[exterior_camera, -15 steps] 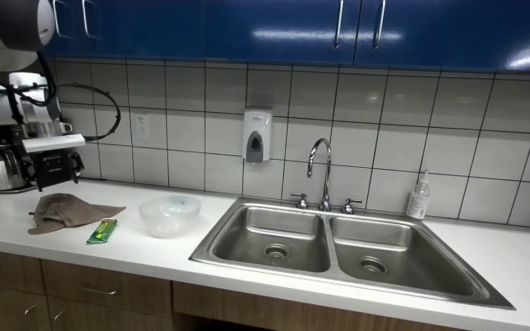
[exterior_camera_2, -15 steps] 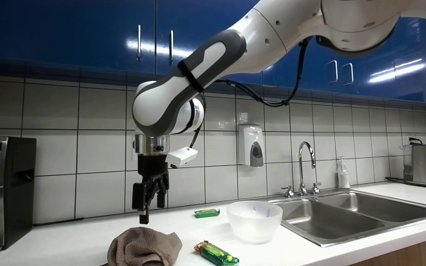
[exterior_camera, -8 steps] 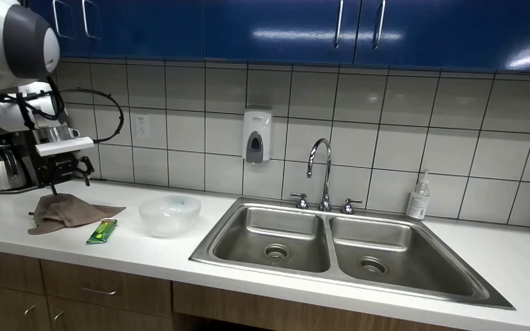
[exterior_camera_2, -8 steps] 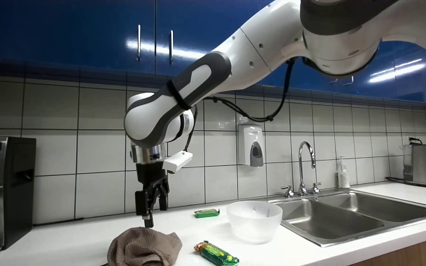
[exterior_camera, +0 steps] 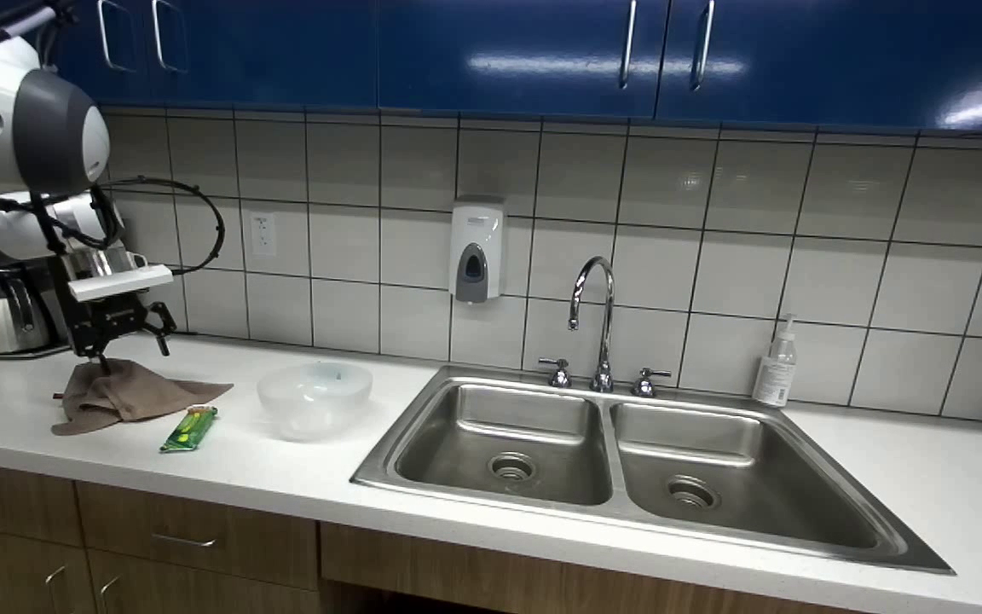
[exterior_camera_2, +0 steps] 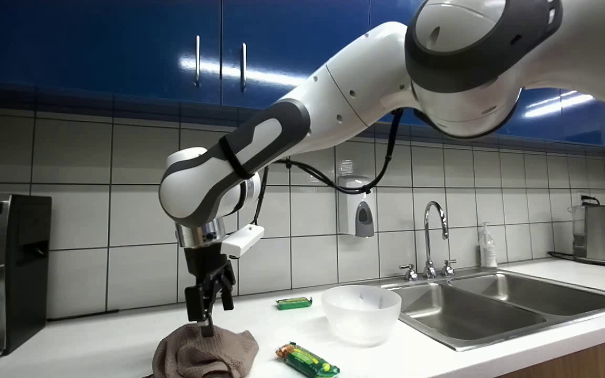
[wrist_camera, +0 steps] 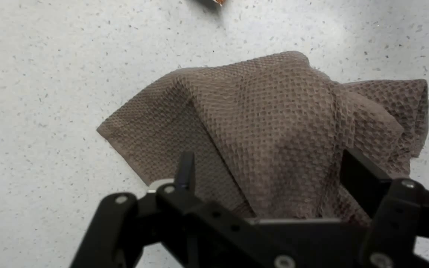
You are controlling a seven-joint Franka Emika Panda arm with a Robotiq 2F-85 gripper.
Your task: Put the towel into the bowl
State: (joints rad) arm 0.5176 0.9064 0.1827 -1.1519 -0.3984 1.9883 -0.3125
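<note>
A crumpled brown towel lies on the white counter, seen in both exterior views (exterior_camera: 137, 396) (exterior_camera_2: 205, 353) and across the wrist view (wrist_camera: 259, 111). A frosted, see-through bowl stands upright beside it in both exterior views (exterior_camera: 314, 402) (exterior_camera_2: 361, 317); it is out of the wrist view. My gripper (exterior_camera: 135, 358) (exterior_camera_2: 217, 317) points down over the towel, one fingertip at the towel's top. In the wrist view the gripper (wrist_camera: 268, 167) is open, its fingers wide apart on either side of a raised fold. Whether the fingertips touch the cloth I cannot tell.
A green wrapped bar (exterior_camera: 190, 429) (exterior_camera_2: 308, 360) lies between towel and bowl. Another green bar (exterior_camera_2: 293, 303) lies near the tiled wall. A double steel sink (exterior_camera: 619, 465) is set in the counter beyond the bowl. A black coffee machine (exterior_camera_2: 24, 273) stands on the towel's far side.
My gripper has come down from above to the top of the towel, shifting slightly sideways toward the bowl in an exterior view. Its fingers stay apart. Towel, bowl and bars have not moved.
</note>
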